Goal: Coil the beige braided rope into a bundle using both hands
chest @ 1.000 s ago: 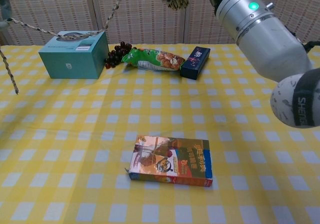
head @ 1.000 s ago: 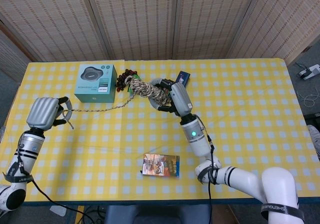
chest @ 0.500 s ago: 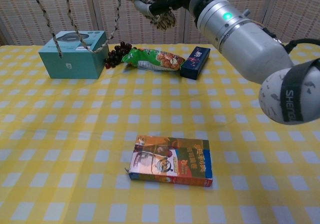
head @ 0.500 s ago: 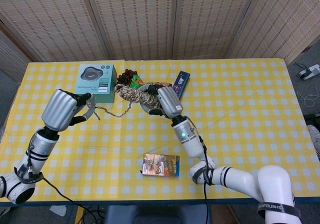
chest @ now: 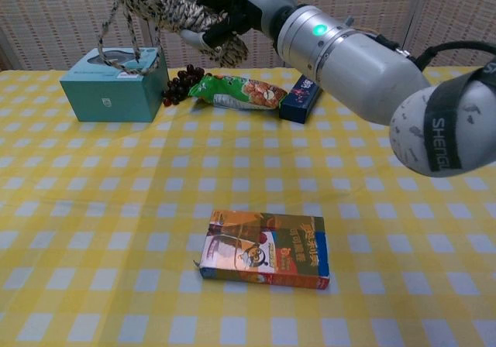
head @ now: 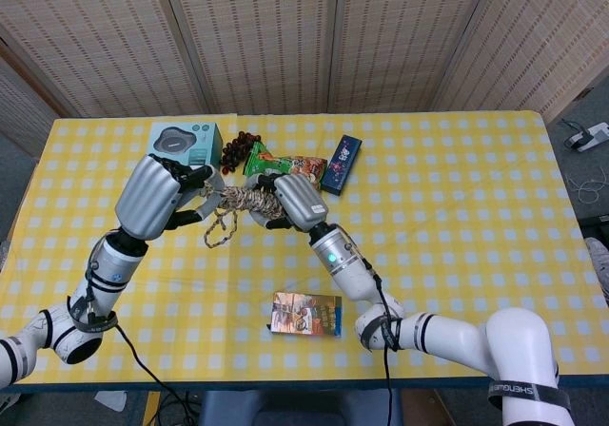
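one rope [head: 235, 201], seemingly gripped by two hands.

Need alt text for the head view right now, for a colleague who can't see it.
Both hands, left and right, hold a beige rope bundled between them above a yellow checked table, one loop dangling. A teal box, grapes and snack packs sit behind.

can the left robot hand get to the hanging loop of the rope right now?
Probably yes. The left robot hand is already against the beige braided rope, whose loose loop hangs just beside and below it. Nothing sits between them; the right robot hand grips the coil's other end.
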{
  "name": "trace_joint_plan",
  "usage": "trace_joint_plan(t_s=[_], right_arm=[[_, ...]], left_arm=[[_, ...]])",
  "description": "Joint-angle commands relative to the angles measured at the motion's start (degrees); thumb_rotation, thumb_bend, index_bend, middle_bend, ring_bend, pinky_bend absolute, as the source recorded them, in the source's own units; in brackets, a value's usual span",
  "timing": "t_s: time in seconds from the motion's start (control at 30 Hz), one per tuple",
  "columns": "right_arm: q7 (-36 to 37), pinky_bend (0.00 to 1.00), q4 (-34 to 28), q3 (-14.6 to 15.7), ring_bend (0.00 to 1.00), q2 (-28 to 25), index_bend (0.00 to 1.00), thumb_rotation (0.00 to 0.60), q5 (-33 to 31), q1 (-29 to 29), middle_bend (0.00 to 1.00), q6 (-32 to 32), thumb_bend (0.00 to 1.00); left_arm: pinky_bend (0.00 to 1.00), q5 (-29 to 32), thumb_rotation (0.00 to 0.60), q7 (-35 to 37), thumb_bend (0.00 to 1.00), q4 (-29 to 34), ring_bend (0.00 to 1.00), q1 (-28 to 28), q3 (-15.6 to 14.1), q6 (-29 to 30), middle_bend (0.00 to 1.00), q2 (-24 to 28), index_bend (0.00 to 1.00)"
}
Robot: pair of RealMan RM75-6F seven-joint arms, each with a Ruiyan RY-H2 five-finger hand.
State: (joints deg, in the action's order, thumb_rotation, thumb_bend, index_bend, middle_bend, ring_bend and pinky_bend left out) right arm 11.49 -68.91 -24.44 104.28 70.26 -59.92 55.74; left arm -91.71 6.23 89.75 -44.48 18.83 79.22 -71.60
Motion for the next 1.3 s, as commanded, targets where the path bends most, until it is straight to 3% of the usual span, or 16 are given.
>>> trace_joint_plan(t_s=[0.03, 0.33, 0.63, 1.3], right_arm=[[-0.52, 0.48, -0.46, 0.10, 0.47, -0.38, 0.81, 0.600, -0.79, -0.67, 0.63, -1.82, 0.49], [-1.32, 0.48, -0.75, 0.89, 0.47, -0.28, 0.81, 0.600, -2.26, -2.39, 0.63, -6.66, 0.50], [3.70, 0.48, -0.39, 3.28, 0.47, -0.68, 0.81, 0.600, 2.21, -3.06, 0.63, -8.84, 0.49], [19.63, 0.48, 0.50, 6.19, 0.47, -0.32, 0.84, 0.600, 10.86, -1.52, 0.64, -3.59, 0.48]], left_arm=[[1.00, 0.84, 0.600, 0.16, 0.41, -0.15, 0.93, -0.71, 0.45, -0.71, 0.99, -0.64, 0.71], [1.00, 5.60, 0.600, 1.23, 0.41, 0.19, 0.92, -3.46, 2.65, -3.87, 0.99, -3.36, 0.70], [1.00, 13.57, 0.600, -0.35, 0.41, -0.50, 0.91, -5.55, 5.10, -8.09, 0.98, -5.60, 0.69], [1.00, 31.14, 0.600, -10.73, 0.41, -1.46, 0.91, -6.26, 6.76, -15.05, 0.98, -6.60, 0.68]])
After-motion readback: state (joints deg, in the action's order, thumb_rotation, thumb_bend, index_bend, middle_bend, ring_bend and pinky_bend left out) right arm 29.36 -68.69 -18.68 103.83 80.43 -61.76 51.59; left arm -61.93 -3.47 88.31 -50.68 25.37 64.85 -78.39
